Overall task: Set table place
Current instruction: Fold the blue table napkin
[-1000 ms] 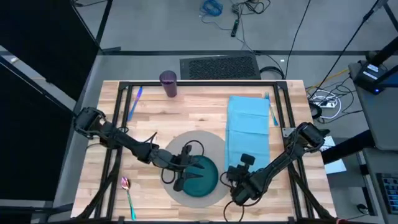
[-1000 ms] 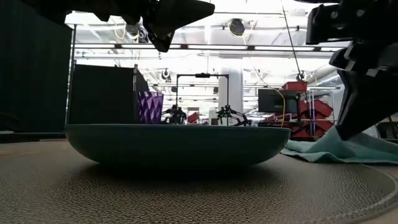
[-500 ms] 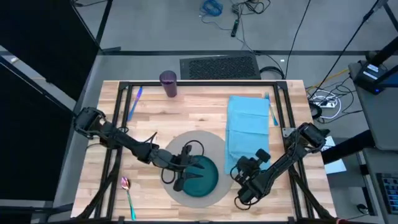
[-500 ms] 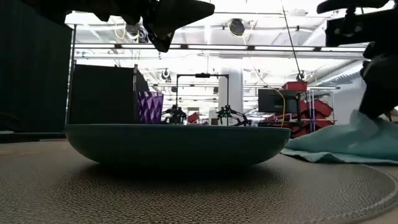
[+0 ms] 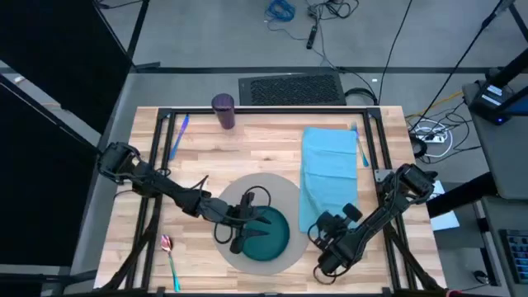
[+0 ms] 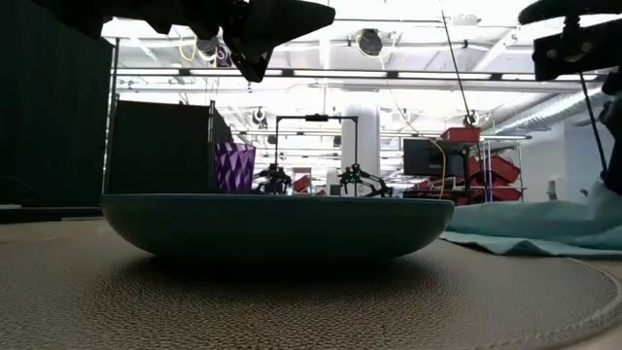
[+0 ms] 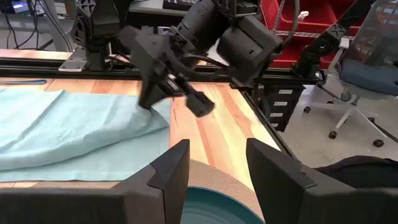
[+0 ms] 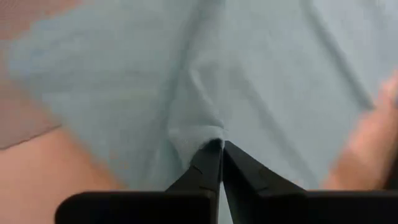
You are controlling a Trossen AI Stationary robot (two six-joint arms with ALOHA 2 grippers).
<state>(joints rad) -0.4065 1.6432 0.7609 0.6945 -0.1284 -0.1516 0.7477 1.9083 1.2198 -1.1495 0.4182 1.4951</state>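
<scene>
Pinching a fold of the napkin [image 8: 205, 93], the right gripper [image 5: 323, 224] has its jaws closed tight on the cloth at the near right corner, away from the mat [image 5: 290, 188]. Risk I see: it's only got a small bunch of fabric, so a tug could slip it free or drag the cloth in a wrinkled heap instead of flat, and the near edge could ride up over the mat's edge. The left gripper [image 5: 247, 221] hangs over the plate [image 5: 268, 235] with jaws apart, holding nothing, so it's sort of parked in the middle of the place. Spoon [image 5: 169, 256] lies near the front left corner of the table [image 5: 256, 148]. Farther back, the fork [image 5: 360, 147] is just beside the napkin's far right edge, so a pull could catch it. Knife [image 5: 177, 136] lies far left, cup [image 5: 223, 110] stands at the back edge, both well apart from the mat.
</scene>
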